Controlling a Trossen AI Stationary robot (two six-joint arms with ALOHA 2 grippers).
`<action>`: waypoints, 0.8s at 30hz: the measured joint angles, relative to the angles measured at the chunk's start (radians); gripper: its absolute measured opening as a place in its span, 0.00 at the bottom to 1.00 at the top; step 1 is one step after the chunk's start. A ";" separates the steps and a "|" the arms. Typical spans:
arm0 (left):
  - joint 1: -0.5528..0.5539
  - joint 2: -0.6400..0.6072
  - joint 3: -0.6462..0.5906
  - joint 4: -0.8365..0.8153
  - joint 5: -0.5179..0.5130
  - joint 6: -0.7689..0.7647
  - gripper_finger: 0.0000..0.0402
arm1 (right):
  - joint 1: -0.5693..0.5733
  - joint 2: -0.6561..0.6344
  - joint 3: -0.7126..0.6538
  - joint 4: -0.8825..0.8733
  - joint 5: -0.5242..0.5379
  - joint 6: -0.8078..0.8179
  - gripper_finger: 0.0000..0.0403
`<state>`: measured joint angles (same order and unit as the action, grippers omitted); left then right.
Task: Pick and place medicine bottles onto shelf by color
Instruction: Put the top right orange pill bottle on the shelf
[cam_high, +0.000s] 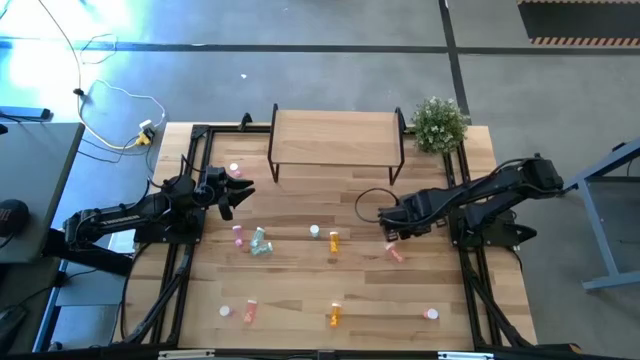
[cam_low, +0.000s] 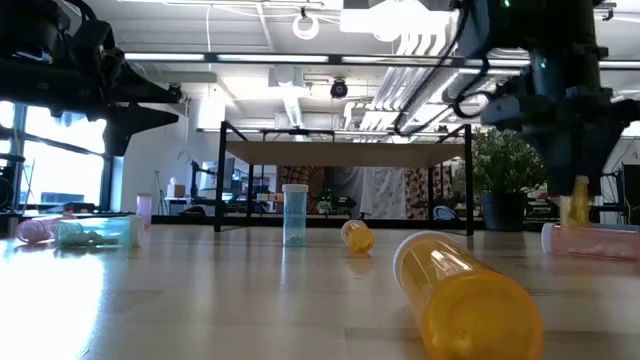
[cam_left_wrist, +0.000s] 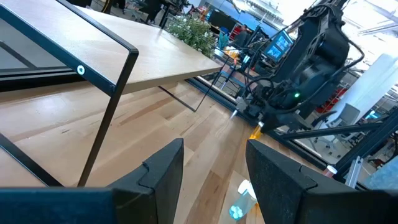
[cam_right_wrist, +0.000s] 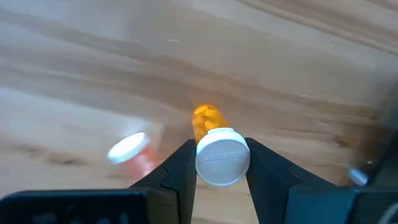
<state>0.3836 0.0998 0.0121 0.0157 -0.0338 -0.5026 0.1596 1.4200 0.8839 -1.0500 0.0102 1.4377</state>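
The shelf (cam_high: 335, 135), a light wooden board on thin black legs, stands bare at the far side of the table (cam_high: 300, 290), ahead of both arms; nothing has yet been sorted onto it. The left gripper (cam_high: 232, 195) is held above the table's left side, just short of the shelf's near corner, its jaws parted and empty, apparently parked out of the way while the other arm works. The right gripper (cam_right_wrist: 217, 163) is seen lifted clear of the wood on the table's right side, its jaws narrowed onto the white cap of an orange bottle (cam_right_wrist: 211, 134). The bottle hangs straight down beneath the fingers, a grip at the cap judged to leave the body free for standing upright on the shelf. It is translucent amber, with small pills visible inside. Directly below and just beside the raised gripper, a salmon bottle (cam_right_wrist: 134, 152) lies on its side. More bottles lie scattered on the wood between and before the two grippers, among them a large-looking orange one (cam_low: 465, 295) lying nearest the low camera.
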 joint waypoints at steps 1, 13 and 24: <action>0.000 0.000 0.000 0.000 0.000 0.000 0.41 | 0.000 0.000 0.022 0.000 0.000 -0.008 0.27; 0.000 0.000 0.000 0.000 0.000 0.000 0.41 | -0.035 0.000 0.333 -0.007 0.129 -0.134 0.26; 0.000 0.000 0.000 0.000 0.000 0.000 0.41 | -0.222 0.000 0.570 -0.008 0.251 -0.427 0.26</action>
<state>0.3836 0.0998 0.0121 0.0158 -0.0338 -0.5026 -0.0621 1.4197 1.4541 -1.0576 0.2613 1.0108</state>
